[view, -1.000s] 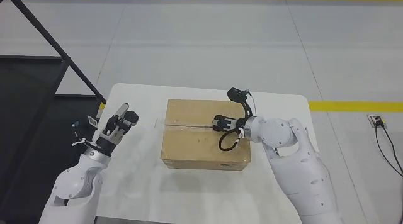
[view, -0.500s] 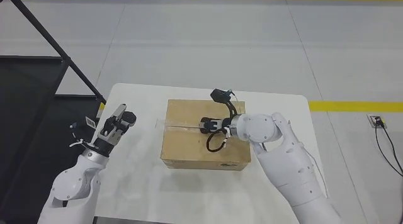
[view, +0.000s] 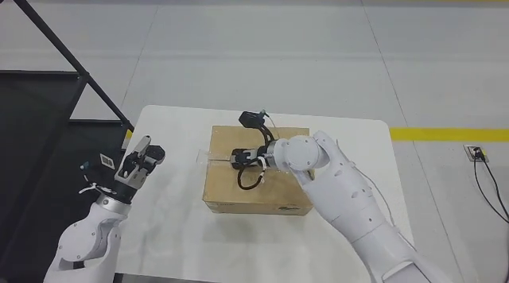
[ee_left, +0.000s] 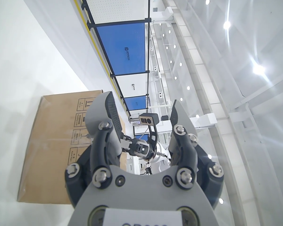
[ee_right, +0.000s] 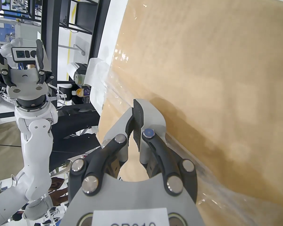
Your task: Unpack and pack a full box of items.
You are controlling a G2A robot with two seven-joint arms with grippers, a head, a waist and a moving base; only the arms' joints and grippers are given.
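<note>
A closed cardboard box (view: 262, 188) stands in the middle of the white table (view: 175, 235), its top seam sealed with clear tape (ee_right: 122, 90). My right gripper (view: 235, 157) lies on the box top at the left part of that seam, and in its wrist view the fingers (ee_right: 136, 121) are shut with the pads together against the tape line. My left gripper (view: 140, 160) hovers over the table to the left of the box, fingers (ee_left: 110, 116) open with nothing between them. From the left wrist the box's side (ee_left: 56, 142) shows, with the right gripper (ee_left: 136, 148) on top beyond it.
A loose tab of clear tape (ee_right: 94, 71) sticks out past the box's left edge. A black metal frame (view: 48, 124) stands off the table's left side. The table surface in front of the box is bare.
My right gripper has slid leftward along the box's top seam, from the right half to near the left edge. The left gripper has drawn back a little to the left.
</note>
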